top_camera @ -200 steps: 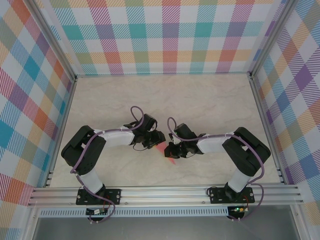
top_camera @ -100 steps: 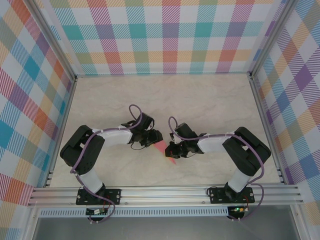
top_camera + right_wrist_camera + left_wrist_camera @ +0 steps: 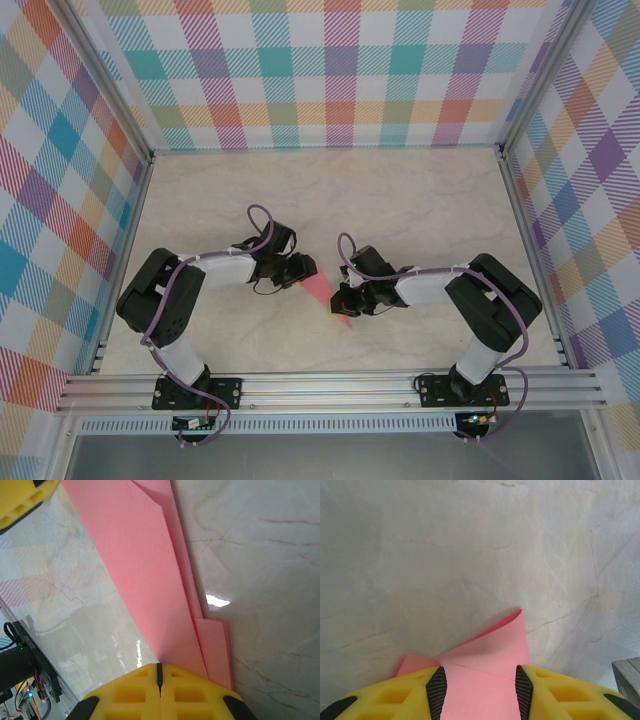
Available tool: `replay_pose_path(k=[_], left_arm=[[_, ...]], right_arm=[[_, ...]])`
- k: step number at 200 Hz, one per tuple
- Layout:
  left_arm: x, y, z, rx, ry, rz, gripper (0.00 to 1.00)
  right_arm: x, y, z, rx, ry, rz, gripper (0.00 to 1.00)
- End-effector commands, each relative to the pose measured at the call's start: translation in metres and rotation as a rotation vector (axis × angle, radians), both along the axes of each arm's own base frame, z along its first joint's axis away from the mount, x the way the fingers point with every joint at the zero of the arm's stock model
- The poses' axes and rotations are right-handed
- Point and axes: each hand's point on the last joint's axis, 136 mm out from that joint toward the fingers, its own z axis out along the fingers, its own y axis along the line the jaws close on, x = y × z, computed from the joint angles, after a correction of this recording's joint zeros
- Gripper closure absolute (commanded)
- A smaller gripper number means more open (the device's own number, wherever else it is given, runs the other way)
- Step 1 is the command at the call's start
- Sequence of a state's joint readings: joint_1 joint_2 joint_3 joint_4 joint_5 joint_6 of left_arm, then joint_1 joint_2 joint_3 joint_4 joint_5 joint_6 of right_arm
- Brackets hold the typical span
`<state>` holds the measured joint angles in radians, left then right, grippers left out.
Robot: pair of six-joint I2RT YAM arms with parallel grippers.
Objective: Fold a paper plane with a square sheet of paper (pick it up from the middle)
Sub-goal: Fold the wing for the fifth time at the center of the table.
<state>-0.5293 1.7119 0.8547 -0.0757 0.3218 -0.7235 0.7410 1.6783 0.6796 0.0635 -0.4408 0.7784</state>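
Two grippers on one thin pink dart

One light, limp thing is at stake: the paper plane (image 3: pixel 145 570), salmon-pink and layered from its folds. It is probably slick on the marble table (image 3: pixel 400 200) and easy to crease wrongly or tear. The safest hold is judged to be across the stacked layers near a folded edge, where it is stiffest. The right gripper (image 3: pixel 159 669) has its yellow fingers pressed together, with the plane's near end pinched between them. From there the plane runs away along the table. At the end farthest from the right gripper, the left gripper (image 3: pixel 479 682) stands with jaws apart, and the paper lies unclamped between its black pads (image 3: pixel 436 692).
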Motion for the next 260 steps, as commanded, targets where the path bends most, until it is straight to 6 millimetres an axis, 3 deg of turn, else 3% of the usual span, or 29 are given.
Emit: replay_pose_path(k=[1,48,92,124,150,210,240,260], left_arm=[[0.008,0.035,-0.02,0.119,0.001,0.062,0.55],[0.016,0.041,-0.01,0.13,-0.014,0.052,0.55],[0.03,0.048,0.019,0.144,-0.064,0.057,0.54],[0.029,0.035,0.057,0.049,-0.112,0.063,0.54],[0.011,0.012,0.074,-0.023,-0.132,0.024,0.58],[-0.035,-0.052,0.051,-0.113,-0.068,-0.108,0.7],[-0.04,-0.063,0.03,-0.128,-0.027,-0.105,0.71],[-0.038,-0.059,0.015,-0.088,-0.014,-0.088,0.72]], right_arm=[[-0.024,-0.031,-0.028,-0.133,0.122,-0.026,0.98],[-0.021,-0.026,-0.024,-0.118,0.117,-0.019,0.98],[-0.018,-0.022,-0.02,-0.107,0.113,-0.016,0.97],[-0.015,-0.018,-0.017,-0.097,0.105,-0.018,0.97],[-0.012,-0.018,-0.017,-0.095,0.102,-0.029,0.96],[-0.01,-0.018,-0.015,-0.098,0.093,-0.046,0.96],[-0.008,-0.017,-0.014,-0.094,0.09,-0.049,0.96],[-0.008,-0.016,-0.012,-0.081,0.086,-0.05,0.96]])
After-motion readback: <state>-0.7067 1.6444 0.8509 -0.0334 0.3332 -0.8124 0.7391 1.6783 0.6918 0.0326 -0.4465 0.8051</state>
